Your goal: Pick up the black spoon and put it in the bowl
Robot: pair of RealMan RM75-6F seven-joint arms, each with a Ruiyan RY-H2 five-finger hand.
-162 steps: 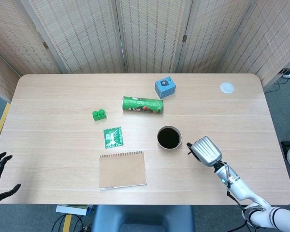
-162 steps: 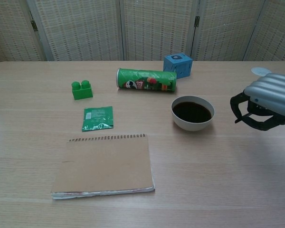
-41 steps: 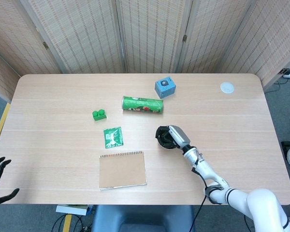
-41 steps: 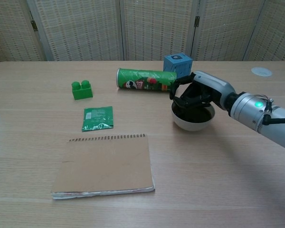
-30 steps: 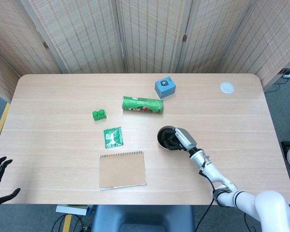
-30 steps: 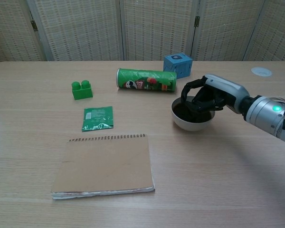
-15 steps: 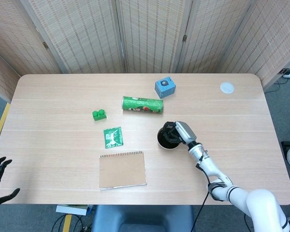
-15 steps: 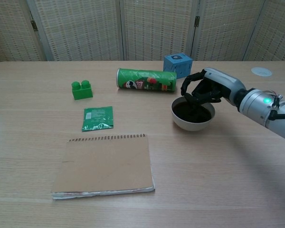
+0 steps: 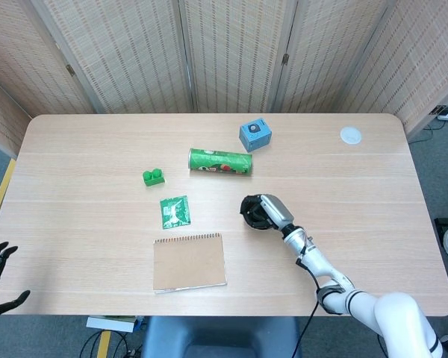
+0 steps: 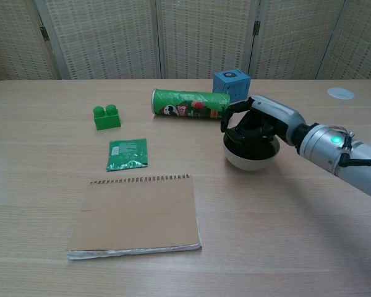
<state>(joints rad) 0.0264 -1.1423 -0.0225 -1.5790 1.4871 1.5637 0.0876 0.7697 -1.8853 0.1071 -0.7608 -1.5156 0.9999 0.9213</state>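
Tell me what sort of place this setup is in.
Probably an indoor robot test area, not a home. A bare wooden table holds unrelated items such as a Pringles can and a green toy brick. Woven folding screens fence it off, and cables run across the floor.

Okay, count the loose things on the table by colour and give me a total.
Green: 3, the can, the block, the packet
Blue: 1, the box
White: 2, the bowl, the disc
Brown: 1, the notebook
Total: 7
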